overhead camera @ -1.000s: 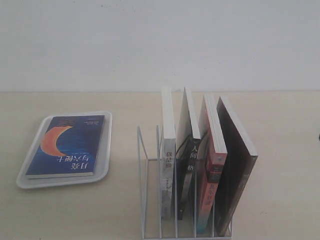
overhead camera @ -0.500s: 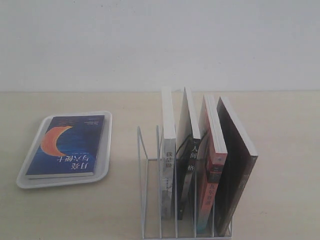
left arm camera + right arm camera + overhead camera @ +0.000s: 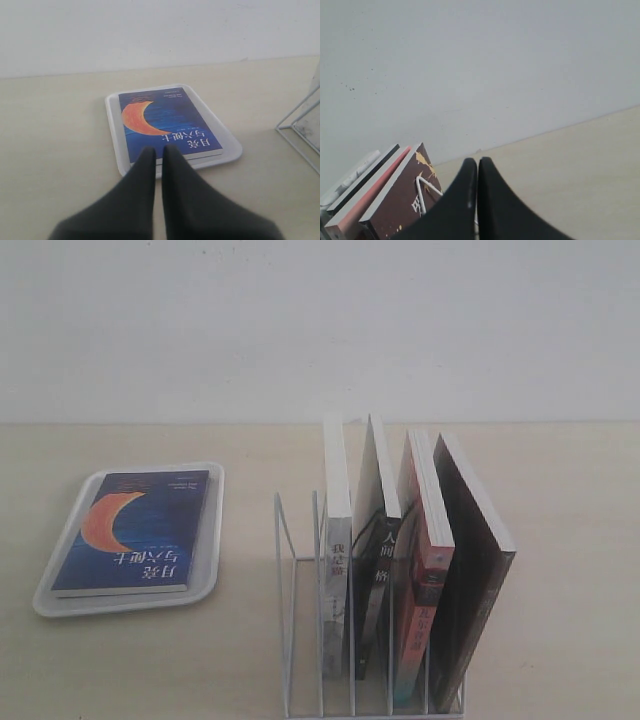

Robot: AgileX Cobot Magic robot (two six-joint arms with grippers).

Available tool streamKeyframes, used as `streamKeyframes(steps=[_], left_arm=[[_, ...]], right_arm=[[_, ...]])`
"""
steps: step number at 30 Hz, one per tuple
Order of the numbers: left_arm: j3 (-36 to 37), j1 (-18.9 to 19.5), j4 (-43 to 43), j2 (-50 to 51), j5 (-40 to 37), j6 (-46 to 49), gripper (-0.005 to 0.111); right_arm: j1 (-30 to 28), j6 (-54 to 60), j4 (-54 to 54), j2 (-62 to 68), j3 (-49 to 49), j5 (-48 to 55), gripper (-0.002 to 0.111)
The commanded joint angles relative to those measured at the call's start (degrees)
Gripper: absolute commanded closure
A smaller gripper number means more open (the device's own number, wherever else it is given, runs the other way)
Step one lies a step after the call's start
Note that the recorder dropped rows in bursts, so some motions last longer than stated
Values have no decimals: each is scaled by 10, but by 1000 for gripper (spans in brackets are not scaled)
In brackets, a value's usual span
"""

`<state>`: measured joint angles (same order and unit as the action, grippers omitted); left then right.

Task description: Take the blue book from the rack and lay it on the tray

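Note:
The blue book [image 3: 135, 530] with its orange crescent lies flat, cover up, inside the white tray [image 3: 208, 585] at the left of the table; in the left wrist view the blue book [image 3: 160, 122] fills most of the tray [image 3: 112, 130]. My left gripper [image 3: 158, 150] is shut with nothing in it, fingertips just short of the tray's near rim. The white wire rack [image 3: 300, 640] stands at centre with its leftmost slot bare. My right gripper [image 3: 477, 162] is shut and empty beside the rack's end wire [image 3: 422, 192]. Neither gripper shows in the exterior view.
Several upright books stay in the rack: a white-spined one [image 3: 336, 570], a black-spined one [image 3: 375, 580], a red one [image 3: 425, 580] and a dark maroon one [image 3: 475, 580]. A pale wall runs along the back of the beige table [image 3: 560, 500].

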<state>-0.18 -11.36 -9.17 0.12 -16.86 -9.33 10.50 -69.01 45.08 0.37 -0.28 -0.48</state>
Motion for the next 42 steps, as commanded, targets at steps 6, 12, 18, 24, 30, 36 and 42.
streamKeyframes(steps=[6, 12, 18, 24, 30, 36, 42], left_arm=[[2, 2, 2, -1, 1, 2, 103], [2, 2, 2, -1, 1, 2, 103], [2, 2, 2, -1, 1, 2, 103], [2, 2, 2, -1, 1, 2, 103], [2, 2, 2, -1, 1, 2, 103], [2, 2, 2, -1, 1, 2, 103], [2, 2, 2, -1, 1, 2, 103]], right_arm=[[-3, -25, 2, -4, 3, -2, 108], [-3, -66, 2, -4, 3, -8, 108], [-3, -50, -62, -4, 3, -3, 108], [-3, 181, -311, -4, 3, 5, 108], [-3, 613, -479, -4, 3, 115, 108], [-3, 701, -484, -4, 3, 189, 108], [-3, 707, -484, -4, 3, 193, 108]])
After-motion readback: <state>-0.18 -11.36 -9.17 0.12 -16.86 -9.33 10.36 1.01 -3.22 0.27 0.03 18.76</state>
